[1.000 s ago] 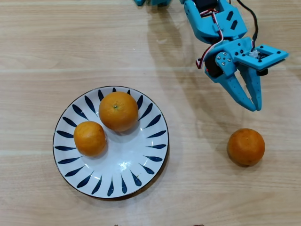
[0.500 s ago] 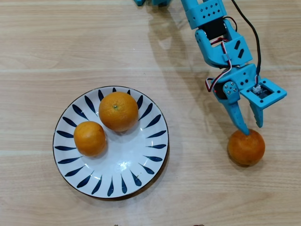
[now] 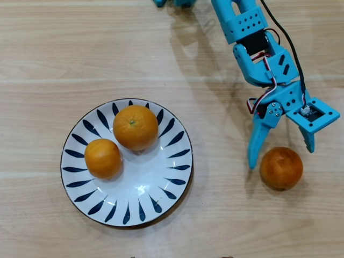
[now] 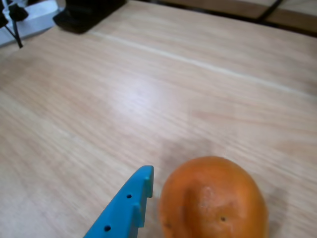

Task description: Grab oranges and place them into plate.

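Now | end effector (image 3: 281, 157) spread wide astride orange (image 3: 281, 167) | no readable writing

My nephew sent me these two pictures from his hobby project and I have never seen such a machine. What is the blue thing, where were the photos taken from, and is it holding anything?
The blue thing is a small robot arm standing on a wooden table. At its end is a two-fingered claw for grabbing. One picture comes from a camera looking straight down from above; the other from a camera riding on the arm's wrist, so you see one blue finger close up.

On the table is a white plate with dark blue strokes, with two oranges in it, a larger one and a smaller one. A third orange lies on the bare table. The claw is open, one finger on either side of that orange, but it holds nothing yet.
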`<state>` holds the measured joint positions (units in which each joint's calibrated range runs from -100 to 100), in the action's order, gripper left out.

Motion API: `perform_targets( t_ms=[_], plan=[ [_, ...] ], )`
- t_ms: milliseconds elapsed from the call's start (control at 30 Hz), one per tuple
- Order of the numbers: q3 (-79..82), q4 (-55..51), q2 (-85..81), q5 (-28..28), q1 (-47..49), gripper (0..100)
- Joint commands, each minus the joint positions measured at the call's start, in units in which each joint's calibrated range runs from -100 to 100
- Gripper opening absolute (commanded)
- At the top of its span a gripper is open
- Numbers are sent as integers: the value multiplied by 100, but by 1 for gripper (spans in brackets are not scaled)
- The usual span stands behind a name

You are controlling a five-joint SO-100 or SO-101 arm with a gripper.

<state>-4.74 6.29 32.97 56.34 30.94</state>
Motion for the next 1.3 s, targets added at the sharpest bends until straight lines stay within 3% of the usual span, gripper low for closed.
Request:
perform_targets(
  t_ms=[0, 533, 700, 767, 1033, 1167, 1267],
  plan=[
    [-654, 140, 304, 122, 116, 48],
    [-1550, 140, 1479, 268, 83, 47],
    [-1695, 106, 1615, 268, 75, 27],
    [-1695, 97, 1615, 268, 75, 23],
    [-1686, 72, 1505, 205, 51, 23],
    [-1604, 3, 947, -140, -13, 23],
    [-1487, -891, 186, -396, -126, 23]
  ],
)
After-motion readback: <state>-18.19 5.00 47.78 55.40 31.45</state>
